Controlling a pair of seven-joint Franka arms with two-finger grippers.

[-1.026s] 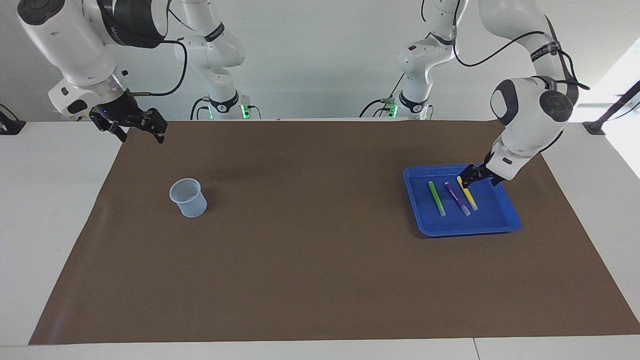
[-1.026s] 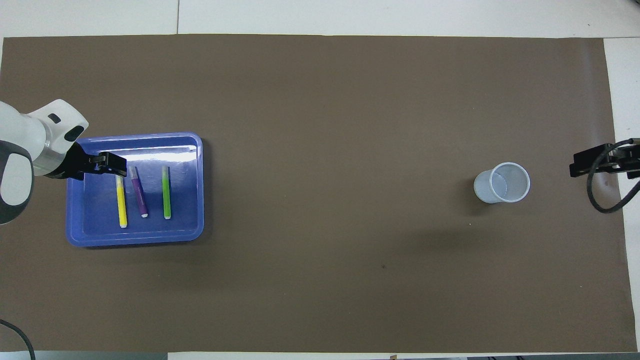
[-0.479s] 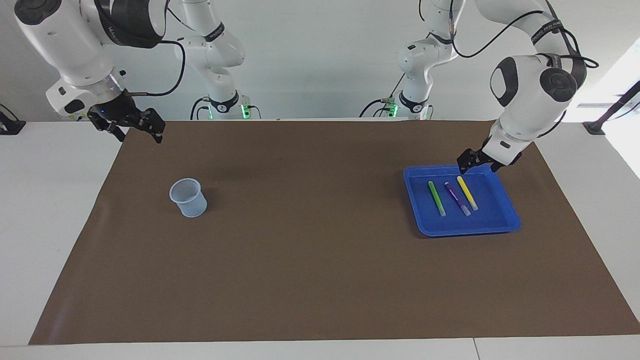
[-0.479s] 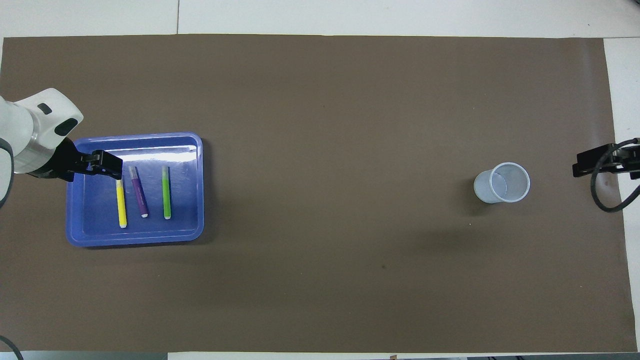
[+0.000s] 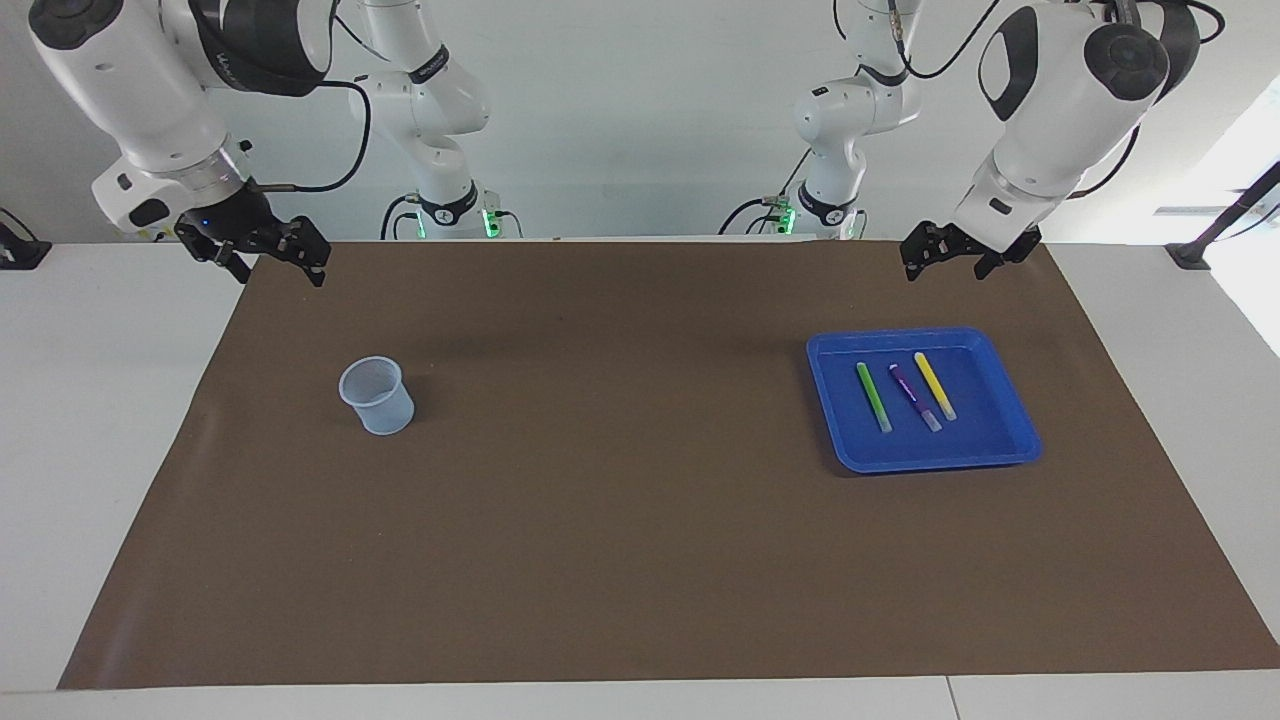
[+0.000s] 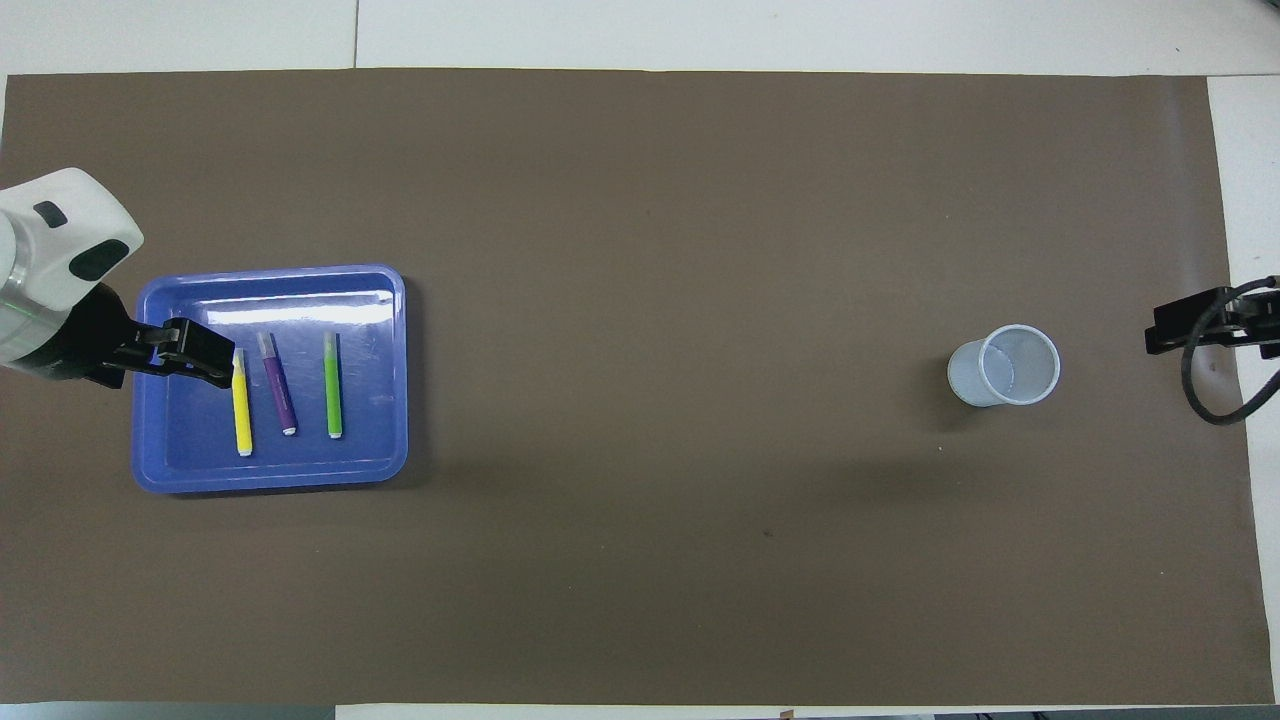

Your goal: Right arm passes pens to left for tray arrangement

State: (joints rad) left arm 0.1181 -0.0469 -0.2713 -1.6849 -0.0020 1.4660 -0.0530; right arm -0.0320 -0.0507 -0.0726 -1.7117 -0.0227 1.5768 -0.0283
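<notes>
Scanning across the facing view, I see my right gripper (image 5: 268,255) waiting empty with fingers spread, above the mat's edge near the cup (image 5: 377,396). Next come the green pen (image 5: 873,397), purple pen (image 5: 914,396) and yellow pen (image 5: 935,386), side by side in the tray (image 5: 1010,440). My left gripper (image 5: 935,250) hangs raised, open, holding nothing. I judge the arranging done; only parking both arms remains.

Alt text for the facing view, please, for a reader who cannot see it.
Three slim marker pens, green, purple and yellow, lie side by side in a shallow bright blue plastic tray on a brown mat. The left claw hangs empty above the mat; the right claw waits open near a translucent bluish cup.
</notes>
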